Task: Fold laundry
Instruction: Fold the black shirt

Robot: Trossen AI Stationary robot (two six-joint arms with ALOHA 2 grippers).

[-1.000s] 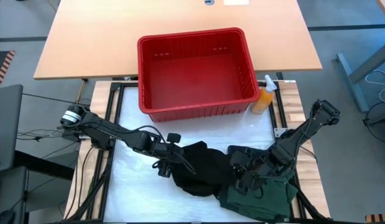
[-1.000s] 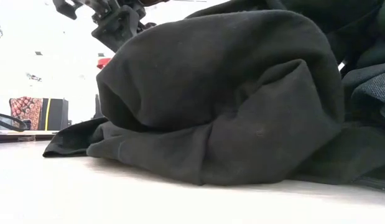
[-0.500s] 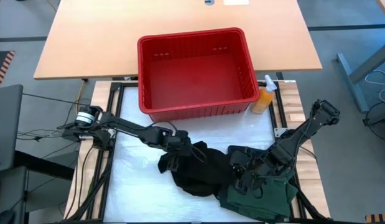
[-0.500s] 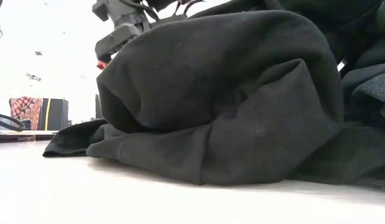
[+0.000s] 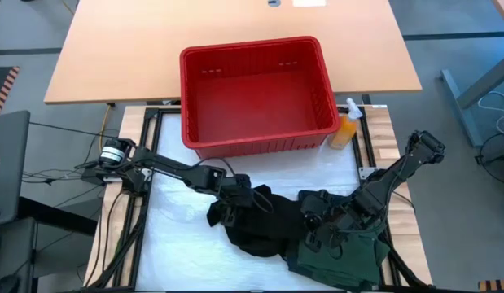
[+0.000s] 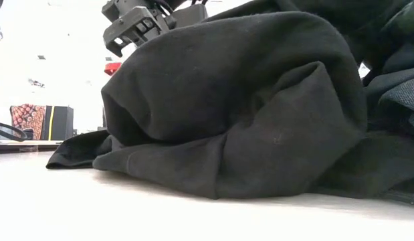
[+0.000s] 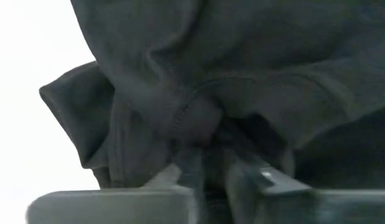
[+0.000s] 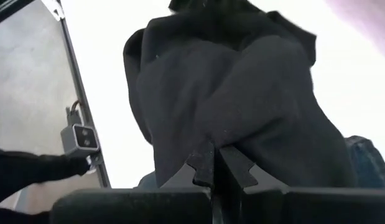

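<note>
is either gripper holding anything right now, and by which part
Both grip the black garment: the left gripper pinches a bunched fold at its left edge, the right gripper a fold on its right side.

Legible text, labels, brands, numbers, signs: none that I can read in any view. Checked: red basket (image 5: 256,94), plain walls; orange spray bottle (image 5: 346,126) just beside the basket, no label readable; black garment (image 6: 240,100) in front of the basket, no tag or print showing; patterned object (image 6: 31,120) in the room far behind the garment, pattern only, no lettering made out.
</note>
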